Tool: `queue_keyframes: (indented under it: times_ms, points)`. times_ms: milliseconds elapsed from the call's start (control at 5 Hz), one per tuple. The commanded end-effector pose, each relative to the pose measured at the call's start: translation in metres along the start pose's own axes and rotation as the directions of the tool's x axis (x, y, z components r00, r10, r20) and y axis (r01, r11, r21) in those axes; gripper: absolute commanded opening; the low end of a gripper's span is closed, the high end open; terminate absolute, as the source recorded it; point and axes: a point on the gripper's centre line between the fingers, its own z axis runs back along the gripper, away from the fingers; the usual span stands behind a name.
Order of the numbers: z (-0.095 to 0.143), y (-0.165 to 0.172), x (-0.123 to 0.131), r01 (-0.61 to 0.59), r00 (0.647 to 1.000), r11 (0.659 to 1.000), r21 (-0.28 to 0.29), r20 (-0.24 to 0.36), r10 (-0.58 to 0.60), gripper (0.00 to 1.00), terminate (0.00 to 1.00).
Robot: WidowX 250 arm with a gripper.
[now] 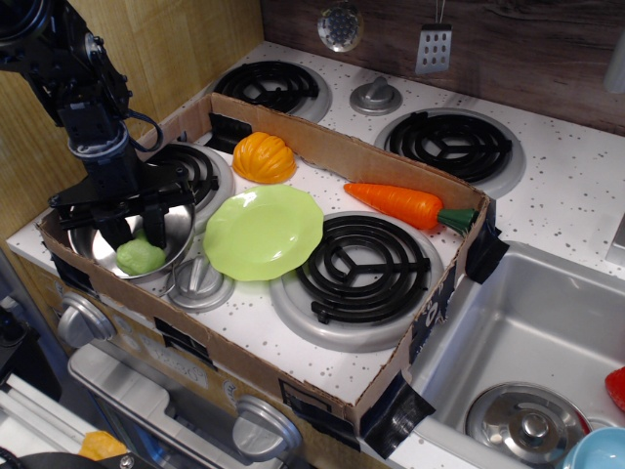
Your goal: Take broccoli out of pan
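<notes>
The pan (pixel 90 244) is a shiny steel pot at the front left corner of the cardboard tray. The pale green broccoli (pixel 140 258) lies inside it, towards its front. My black gripper (pixel 137 237) reaches down into the pan from above. Its two fingers (pixel 156 227) have come close together on either side of the broccoli's top and appear to press on it. The broccoli still rests on the pan's bottom. The back of the pan is hidden behind the gripper.
A lime-green plate (pixel 264 232) lies just right of the pan. An orange gourd toy (pixel 264 156) and a carrot (pixel 400 203) lie further back. The cardboard tray wall (pixel 322 147) rings the stove top. A black coil burner (pixel 361 264) and a sink (pixel 547 322) are to the right.
</notes>
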Motion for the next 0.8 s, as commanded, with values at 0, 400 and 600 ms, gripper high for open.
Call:
queue_keyframes:
  times_ms: [0, 400, 600]
  points:
    - [0.023, -0.002, 0.012, 0.035, 0.999, 0.999, 0.030, 0.006, -0.035, 0.00, 0.00]
    - [0.082, -0.026, 0.045, 0.084, 0.996, 0.989, 0.124, 0.001, -0.084, 0.00, 0.00]
    - [0.102, -0.046, 0.057, 0.101, 0.994, 0.980, 0.170, 0.027, -0.107, 0.00, 0.00]
